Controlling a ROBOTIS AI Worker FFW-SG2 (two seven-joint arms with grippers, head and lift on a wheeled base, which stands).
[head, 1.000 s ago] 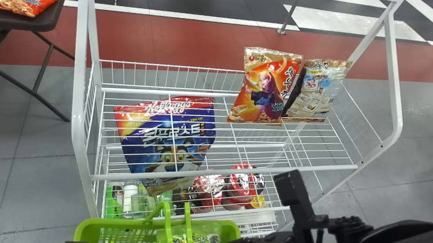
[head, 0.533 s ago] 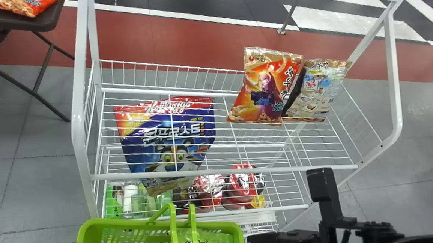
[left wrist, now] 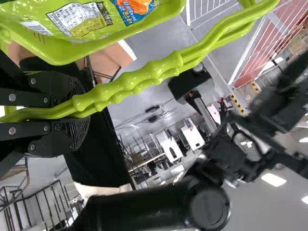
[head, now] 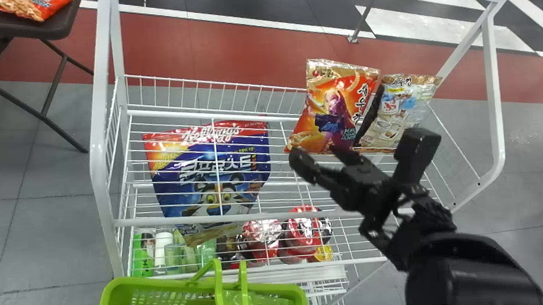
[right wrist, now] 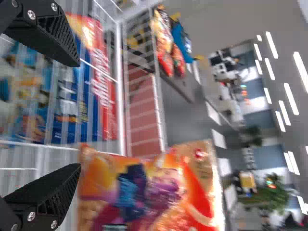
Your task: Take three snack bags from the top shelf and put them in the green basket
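Left fingers [left wrist: 57, 90] pinch the green plastic basket handles [left wrist: 166, 67]. Right fingers [right wrist: 50, 195] are apart, close to the shiny orange bag [head: 332, 106] near the white wire shelf's [head: 203, 115] back edge; a crooked push could tip it.

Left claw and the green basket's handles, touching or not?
Touching. The left wrist view shows the left claw closed on the green handles, a finger against either side, no gap visible.
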